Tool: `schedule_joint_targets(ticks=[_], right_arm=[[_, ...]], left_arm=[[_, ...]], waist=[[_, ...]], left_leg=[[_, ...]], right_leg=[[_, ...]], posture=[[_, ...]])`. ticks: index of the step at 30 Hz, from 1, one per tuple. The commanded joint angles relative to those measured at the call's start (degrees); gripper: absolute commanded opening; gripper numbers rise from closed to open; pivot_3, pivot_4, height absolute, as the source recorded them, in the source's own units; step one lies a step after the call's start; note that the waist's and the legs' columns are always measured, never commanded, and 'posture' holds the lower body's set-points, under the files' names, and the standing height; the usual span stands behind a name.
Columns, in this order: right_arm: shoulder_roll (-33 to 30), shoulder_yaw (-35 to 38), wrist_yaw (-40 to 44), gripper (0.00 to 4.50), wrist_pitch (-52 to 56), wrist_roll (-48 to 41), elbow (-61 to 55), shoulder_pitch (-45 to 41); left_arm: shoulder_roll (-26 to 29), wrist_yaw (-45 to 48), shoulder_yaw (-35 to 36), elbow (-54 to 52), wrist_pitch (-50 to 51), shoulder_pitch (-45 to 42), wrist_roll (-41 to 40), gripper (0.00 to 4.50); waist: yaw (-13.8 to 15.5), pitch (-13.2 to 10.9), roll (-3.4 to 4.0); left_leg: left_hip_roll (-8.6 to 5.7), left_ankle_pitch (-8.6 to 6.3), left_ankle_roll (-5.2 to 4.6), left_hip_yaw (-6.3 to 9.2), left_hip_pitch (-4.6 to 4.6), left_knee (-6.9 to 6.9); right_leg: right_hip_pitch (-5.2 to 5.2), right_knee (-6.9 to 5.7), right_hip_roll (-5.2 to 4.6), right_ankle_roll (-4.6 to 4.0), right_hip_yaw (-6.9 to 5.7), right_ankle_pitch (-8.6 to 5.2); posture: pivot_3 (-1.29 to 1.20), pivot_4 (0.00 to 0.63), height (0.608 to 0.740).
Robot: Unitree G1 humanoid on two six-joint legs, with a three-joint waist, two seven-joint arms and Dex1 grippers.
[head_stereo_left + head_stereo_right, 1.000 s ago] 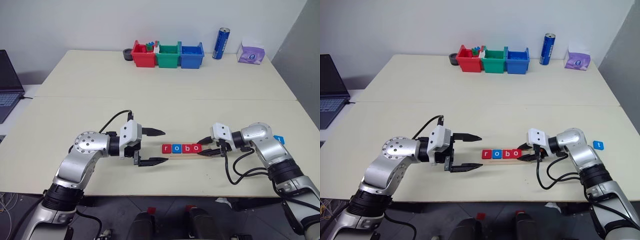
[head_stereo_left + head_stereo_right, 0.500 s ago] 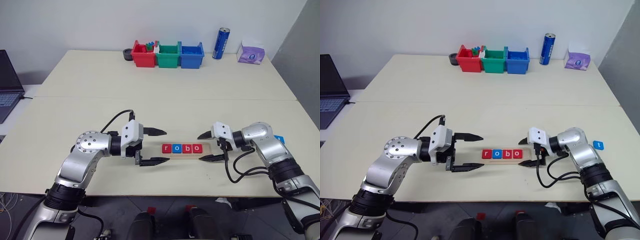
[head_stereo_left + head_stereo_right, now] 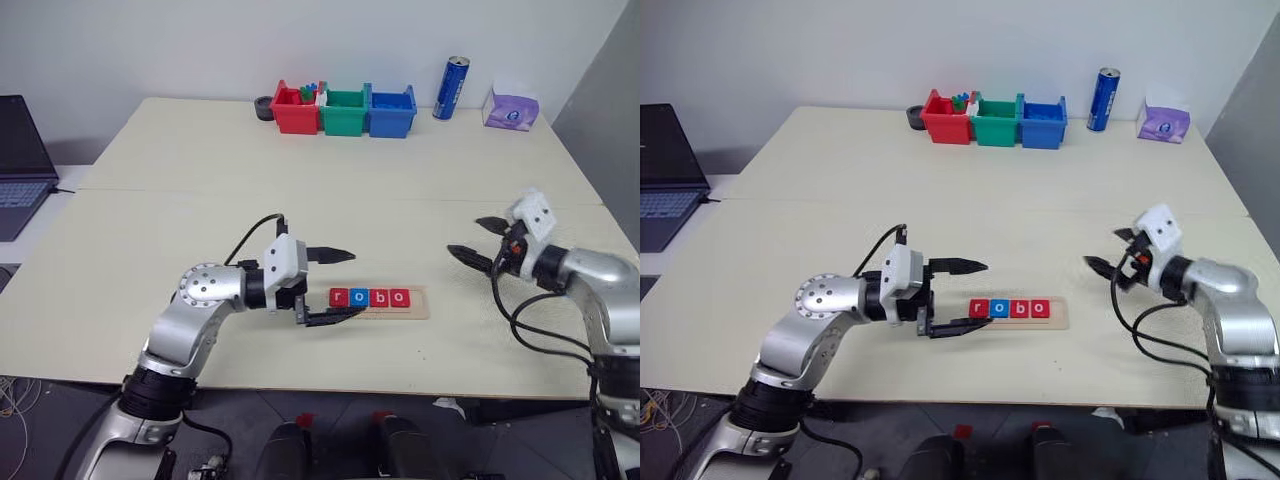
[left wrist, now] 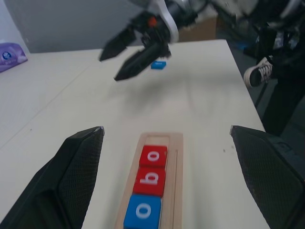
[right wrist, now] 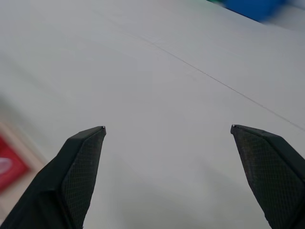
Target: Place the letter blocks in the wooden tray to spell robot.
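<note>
Wooden tray: long narrow pale wood strip lying on the near part of the cream table, between the two grippers.
Letter blocks: four small flat square tiles sitting in the groove, side by side — red r, blue o, red b, red o — leaving the right end of the strip bare.
Fifth tile: small blue square tile lying on the table beyond the right gripper; letter too small for reading.
Left gripper: hovering at the tray's left end, pointing along the row, black fingers standing wide apart, holding nothing.
Right gripper: hanging above the table, well apart from the tray's right end, fingers spreading wide, holding nothing.
Far edge: red, green and blue plastic bins standing in a row, blue can beside them.
</note>
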State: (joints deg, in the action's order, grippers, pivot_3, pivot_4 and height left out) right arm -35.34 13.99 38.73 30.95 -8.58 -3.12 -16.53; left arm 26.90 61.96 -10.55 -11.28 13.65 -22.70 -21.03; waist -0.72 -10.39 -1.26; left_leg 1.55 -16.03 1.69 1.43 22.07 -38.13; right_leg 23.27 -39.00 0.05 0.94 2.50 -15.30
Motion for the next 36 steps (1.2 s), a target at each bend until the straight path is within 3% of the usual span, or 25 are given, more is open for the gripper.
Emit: schedule_joint_targets(ticks=[1,10,30,33,36], right_arm=[[0.88,5.29,-10.88,4.47,-0.92,4.12,-3.76,4.44],[3.86,10.12,-22.67,4.47,-0.18,4.84,-3.24,8.92],[8.30,12.06,-30.16,4.47,5.75,0.24,6.14,3.27],[8.58,12.25,-30.75,3.87,6.04,-0.08,6.34,2.72],[9.03,11.84,-30.86,2.85,6.83,-0.56,5.29,2.75]], left_arm=[[-3.67,-2.61,-2.95,-0.04,-0.31,-2.60,1.55,4.50],[-12.89,-5.28,-7.08,7.82,-3.62,-9.46,5.36,4.50],[-10.34,-4.97,-7.54,4.66,-2.78,-7.16,5.68,4.50],[-10.13,-5.23,-7.37,4.43,-2.75,-7.09,5.63,4.50],[-9.99,-5.31,-7.33,4.34,-2.78,-7.03,5.61,4.50]], waist=[[0.09,0.01,0.03],[-1.23,0.09,0.16],[-1.04,0.16,0.27],[-1.02,0.16,0.28],[-1.00,0.16,0.28]], left_leg=[[-0.01,0.00,0.00,-0.03,-0.01,0.00],[-0.04,0.01,0.00,-0.19,-0.18,0.03],[0.00,0.01,0.00,-0.18,-0.16,0.04],[-0.01,0.01,0.00,-0.18,-0.17,0.03],[-0.01,0.01,0.00,-0.18,-0.16,0.04]], right_leg=[[0.00,-0.01,0.00,0.00,0.01,0.00],[0.00,-0.02,0.36,0.05,0.08,0.03],[-0.01,0.00,0.42,0.04,0.15,0.03],[-0.02,-0.01,0.42,0.04,0.14,0.03],[-0.02,0.00,0.42,0.04,0.14,0.03]], posture=[[0.00,0.150,0.740],[0.00,0.150,0.740],[0.00,0.150,0.740],[0.00,0.150,0.740],[0.00,0.150,0.740]])
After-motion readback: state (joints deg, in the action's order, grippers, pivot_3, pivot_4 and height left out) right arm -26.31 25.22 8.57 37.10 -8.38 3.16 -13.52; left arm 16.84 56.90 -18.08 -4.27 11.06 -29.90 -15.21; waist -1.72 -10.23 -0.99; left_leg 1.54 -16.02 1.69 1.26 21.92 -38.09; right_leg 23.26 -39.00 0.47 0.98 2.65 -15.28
